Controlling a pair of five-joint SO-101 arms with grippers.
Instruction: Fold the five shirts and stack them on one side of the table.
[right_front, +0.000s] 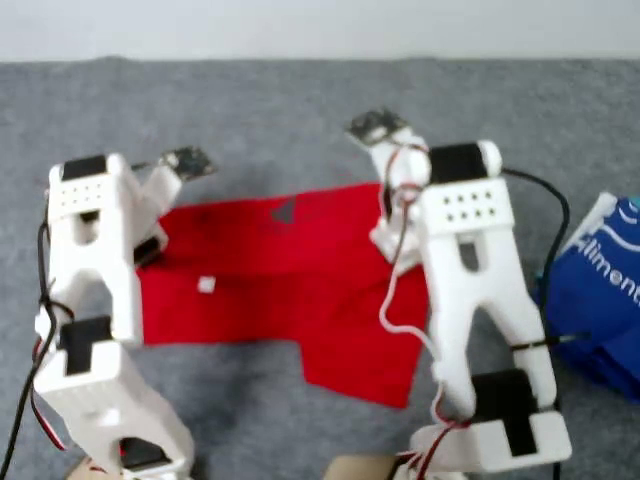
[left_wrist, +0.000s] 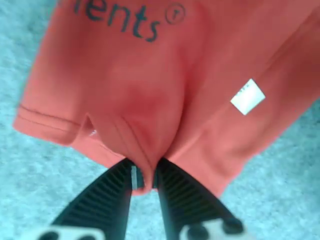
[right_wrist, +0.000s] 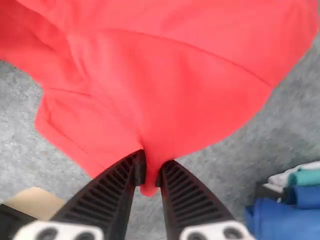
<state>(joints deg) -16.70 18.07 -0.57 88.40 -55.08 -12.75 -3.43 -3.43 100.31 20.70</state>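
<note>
A red shirt (right_front: 270, 270) lies partly folded on the grey table, with a small white tag (right_front: 206, 286) facing up and one corner hanging toward the front. My left gripper (left_wrist: 145, 182) is shut on a pinched fold of the red shirt (left_wrist: 135, 100) at its left edge. My right gripper (right_wrist: 148, 181) is shut on a bunched fold of the red shirt (right_wrist: 160, 90) at its right side. In the high view the left arm (right_front: 95, 230) stands at the shirt's left edge and the right arm (right_front: 455, 230) at its right.
A folded blue shirt (right_front: 600, 290) lies at the table's right edge, and it appears again as the blue shirt (right_wrist: 285, 212) with teal and white cloth stacked beside it. Grey table (right_front: 300, 110) stretches bare behind the red shirt. A tan object (right_wrist: 30, 202) sits near the right arm's base.
</note>
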